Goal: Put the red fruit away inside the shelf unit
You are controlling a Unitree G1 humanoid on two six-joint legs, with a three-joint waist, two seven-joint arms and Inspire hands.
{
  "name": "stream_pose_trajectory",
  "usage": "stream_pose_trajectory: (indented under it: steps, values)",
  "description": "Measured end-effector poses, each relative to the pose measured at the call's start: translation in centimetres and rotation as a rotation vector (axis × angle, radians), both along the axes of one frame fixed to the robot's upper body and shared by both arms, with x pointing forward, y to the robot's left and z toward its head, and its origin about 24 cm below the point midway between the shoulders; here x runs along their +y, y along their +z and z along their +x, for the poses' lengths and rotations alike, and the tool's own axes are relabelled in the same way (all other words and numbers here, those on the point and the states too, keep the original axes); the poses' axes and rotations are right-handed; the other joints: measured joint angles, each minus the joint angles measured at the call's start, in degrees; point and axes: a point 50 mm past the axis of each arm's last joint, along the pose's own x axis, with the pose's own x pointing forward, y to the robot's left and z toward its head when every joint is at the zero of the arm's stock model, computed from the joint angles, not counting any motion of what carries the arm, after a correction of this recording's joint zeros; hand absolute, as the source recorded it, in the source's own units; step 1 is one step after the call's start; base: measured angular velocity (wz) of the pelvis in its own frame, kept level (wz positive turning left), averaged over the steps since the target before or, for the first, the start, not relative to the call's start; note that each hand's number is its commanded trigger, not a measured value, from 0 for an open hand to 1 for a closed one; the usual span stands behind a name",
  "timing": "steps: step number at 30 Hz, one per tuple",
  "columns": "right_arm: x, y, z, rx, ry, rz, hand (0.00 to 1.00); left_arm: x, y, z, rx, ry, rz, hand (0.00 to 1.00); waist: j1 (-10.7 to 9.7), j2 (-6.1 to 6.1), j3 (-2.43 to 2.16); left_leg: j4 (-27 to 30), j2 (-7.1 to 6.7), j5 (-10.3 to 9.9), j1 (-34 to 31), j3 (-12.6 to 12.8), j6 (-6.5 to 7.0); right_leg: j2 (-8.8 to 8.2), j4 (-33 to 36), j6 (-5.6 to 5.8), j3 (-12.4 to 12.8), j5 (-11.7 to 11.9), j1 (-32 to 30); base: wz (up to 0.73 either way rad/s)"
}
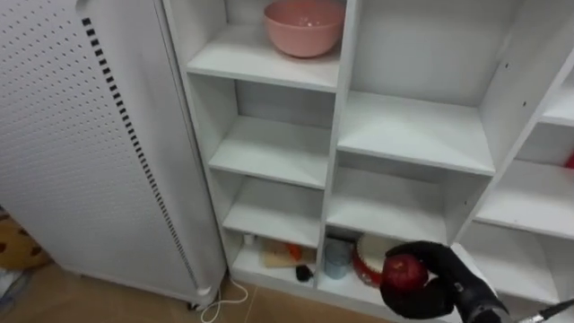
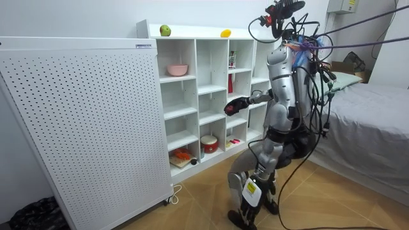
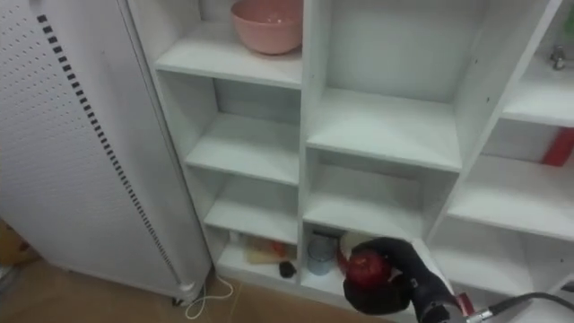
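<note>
1. Nearest to the camera, at the lower right, the right hand [image 1: 443,272] is grasping a red apple [image 1: 404,272], and its dark fingers are curling round the fruit.
2. The apple is hanging in the air in front of the white closet [image 1: 413,135], before the low middle compartments, and it is not lying on any shelf.
3. Just beyond the hand, in the bottom middle compartment, a pale blue cup [image 1: 337,257] and a round red and white drum [image 1: 366,254] are standing side by side.
4. In the bottom left compartment, a flat board with something orange [image 1: 282,254] is lying; what it is carrying is too small to tell.
5. Farther up, a pink bowl [image 1: 304,25] is sitting upright on a high shelf of the left column.
6. A white perforated panel [image 1: 81,135] is standing just to the left of the closet, and a white cable [image 1: 222,303] is lying on the floor at its foot.
7. In the room view, the robot is standing close before the closet, holding the apple out toward the middle shelves, with a bed [image 2: 367,128] behind it at the room view's right.
8. On top of the closet, a green fruit [image 2: 165,30] and a yellow fruit [image 2: 225,33] are resting well apart.
</note>
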Motion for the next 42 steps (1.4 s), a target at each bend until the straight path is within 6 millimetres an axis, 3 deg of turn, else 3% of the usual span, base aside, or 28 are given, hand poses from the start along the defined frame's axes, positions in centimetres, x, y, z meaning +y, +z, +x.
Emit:
stream_pose_trajectory:
  steps: [4, 9, 18, 22, 27, 32, 42]
  values:
    - [-0.8, 0.3, 0.7, 0.000, -0.053, -0.011, 1.00, 0.4, 0.2, -0.3, -0.015, 0.044, -0.010, 0.00, 0.0, 0.00, 0.00, 2.7, 0.22, -0.3, -3.8, -0.1, -0.10, 0.01, 2.2, -0.20, 0.2, -0.1, -3.6, -0.03]
    - [-2.9, 2.7, 2.2, -0.033, -0.100, -0.090, 1.00, 1.3, 0.4, -0.3, -0.014, 0.065, 0.012, 0.00, 0.8, -0.11, 0.03, 5.7, -0.02, -0.5, -9.2, -0.2, 0.24, -0.70, 5.1, -0.22, 0.5, -0.1, -8.9, 0.01]
    - [-4.6, 6.6, 4.4, -0.111, -0.209, -0.100, 1.00, 2.3, 1.0, 0.1, -0.046, 0.091, 0.036, 0.00, 1.7, -2.21, 0.47, 9.2, -0.14, -1.0, -17.0, -1.1, 0.98, -1.11, 7.6, -0.10, 0.2, -0.1, -15.9, 0.01]
    - [-5.1, 8.3, 4.9, -0.174, -0.273, -0.110, 1.00, 2.8, 1.3, 0.3, -0.054, 0.092, 0.058, 0.00, 1.4, -3.01, 0.71, 9.5, -0.82, -0.9, -18.8, -1.2, 1.03, -1.81, 8.1, 0.07, 0.1, -0.2, -17.4, 0.06]
    - [-5.7, 10.2, 5.5, -0.247, -0.380, -0.019, 1.00, 4.0, 1.9, 0.5, -0.088, 0.127, 0.108, 0.00, 1.4, -5.13, 0.91, 9.5, -0.99, -0.9, -21.4, -1.4, 1.00, -1.84, 7.9, 0.42, -0.2, 0.0, -19.7, 0.00]
    - [-6.2, 12.0, 5.9, -0.294, -0.433, -0.087, 1.00, 4.3, 2.2, 0.0, -0.090, 0.122, 0.119, 0.00, 1.4, -5.41, 0.92, 9.3, -1.01, -1.1, -23.0, -1.6, 1.26, -1.92, 7.2, 0.78, -0.7, 0.1, -20.8, 0.01]
    - [-6.2, 14.1, 6.4, -0.369, -0.528, -0.147, 1.00, 5.7, 3.2, 0.7, -0.132, 0.147, 0.151, 0.00, 0.7, -6.68, 1.27, 9.4, -1.06, -1.7, -23.3, -2.0, 1.73, -2.58, 7.0, -0.22, -1.9, -0.6, -20.4, 0.02]
